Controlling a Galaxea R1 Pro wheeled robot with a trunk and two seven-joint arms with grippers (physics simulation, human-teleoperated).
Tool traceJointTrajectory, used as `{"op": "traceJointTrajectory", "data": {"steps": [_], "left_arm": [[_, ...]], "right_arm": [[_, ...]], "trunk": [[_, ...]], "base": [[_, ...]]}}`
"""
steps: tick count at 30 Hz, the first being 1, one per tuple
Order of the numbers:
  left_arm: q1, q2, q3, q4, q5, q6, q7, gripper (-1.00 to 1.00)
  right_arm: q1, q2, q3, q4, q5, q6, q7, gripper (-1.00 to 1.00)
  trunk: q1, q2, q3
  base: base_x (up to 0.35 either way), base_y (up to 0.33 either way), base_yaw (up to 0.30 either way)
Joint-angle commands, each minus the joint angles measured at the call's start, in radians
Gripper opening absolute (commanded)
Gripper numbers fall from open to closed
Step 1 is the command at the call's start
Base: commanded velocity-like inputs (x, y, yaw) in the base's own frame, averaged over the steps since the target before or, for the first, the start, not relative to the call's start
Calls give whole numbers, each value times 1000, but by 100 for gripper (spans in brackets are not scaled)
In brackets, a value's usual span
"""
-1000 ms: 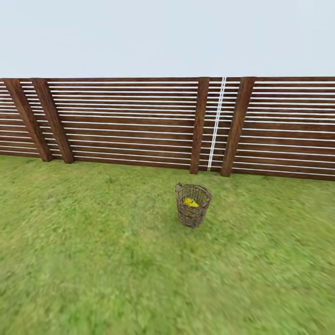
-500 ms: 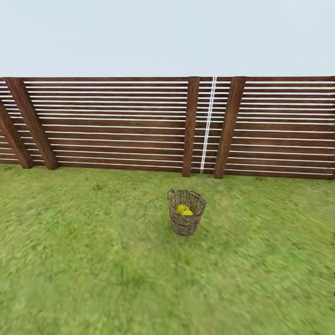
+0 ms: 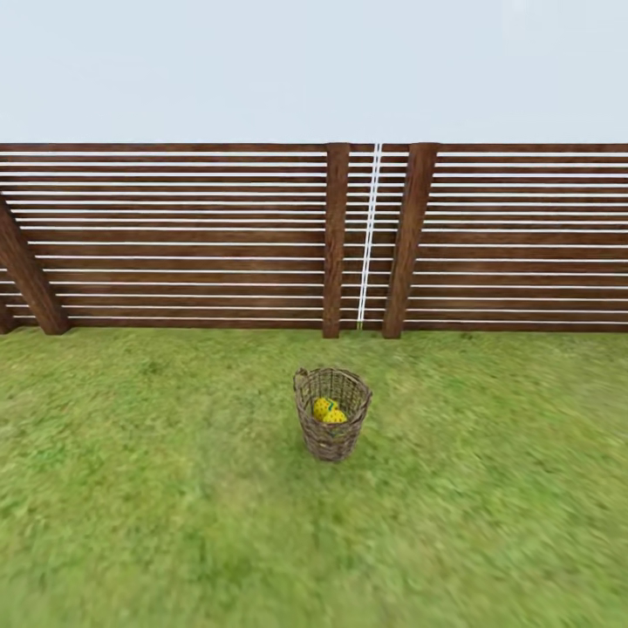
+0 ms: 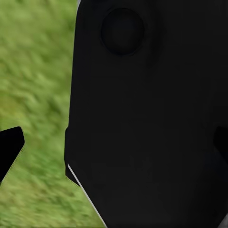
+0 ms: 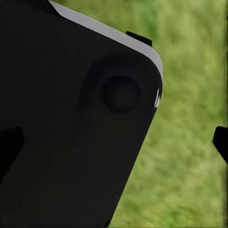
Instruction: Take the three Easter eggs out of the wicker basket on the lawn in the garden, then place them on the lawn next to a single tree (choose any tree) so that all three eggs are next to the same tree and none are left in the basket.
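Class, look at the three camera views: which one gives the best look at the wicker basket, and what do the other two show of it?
The head view is best: the wicker basket stands whole and upright on the lawn before the fence, with yellow eggs inside. Both wrist views show blurred grass and dark robot parts, with no basket to make out.

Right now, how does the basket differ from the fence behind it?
The basket is small, round and woven of grey-brown twigs; the fence is long, flat and built of dark brown horizontal slats. The basket holds yellow eggs; the fence holds nothing. Both stand upright on the grass.
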Motion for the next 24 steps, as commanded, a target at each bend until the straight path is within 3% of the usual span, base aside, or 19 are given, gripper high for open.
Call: {"op": "traceJointTrajectory", "data": {"steps": [1, 24], "left_arm": [[0, 0, 4, 0, 1, -2, 1, 100], [0, 4, 2, -2, 1, -1, -1, 100]], "right_arm": [[0, 0, 1, 1, 3, -3, 0, 100], [-1, 1, 1, 2, -3, 5, 0, 100]], "trunk": [[1, 0, -1], [1, 0, -1]], "base": [[327, 0, -3], [327, 10, 0]]}}
